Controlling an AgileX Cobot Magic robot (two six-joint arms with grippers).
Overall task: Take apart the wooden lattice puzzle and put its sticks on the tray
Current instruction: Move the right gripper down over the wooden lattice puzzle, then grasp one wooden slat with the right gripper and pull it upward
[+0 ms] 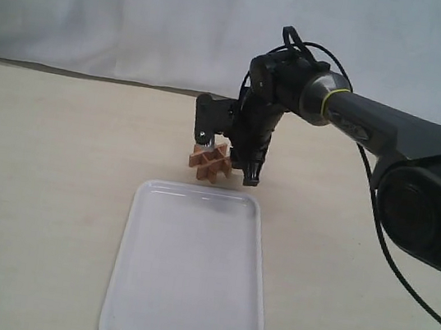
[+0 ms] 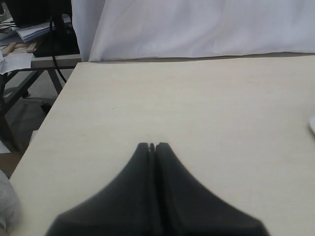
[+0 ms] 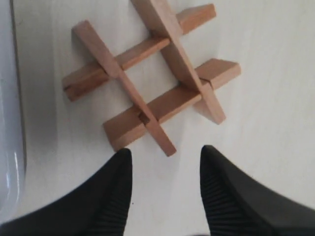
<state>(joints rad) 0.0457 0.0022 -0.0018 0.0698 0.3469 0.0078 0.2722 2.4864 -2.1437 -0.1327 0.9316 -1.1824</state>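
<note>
- A pale beige table (image 1: 34, 187) filled the scene.
- A white cloth (image 1: 144, 12) hung behind its far edge.
- Papers (image 2: 32, 30) lay on a separate desk (image 2: 59, 60) beyond.

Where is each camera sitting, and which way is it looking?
Exterior view: off the arms, looking across the flat white rectangular tray toward the small light-brown wooden lattice puzzle; shows the right arm and right gripper.
Left wrist view: on the left arm, looking along the pale tabletop toward a white cloth; shows the shut left gripper.
Right wrist view: on the right arm, looking down at the puzzle; shows that gripper, open.
Shared: exterior and right wrist views both show the puzzle, tray and right gripper.
</note>
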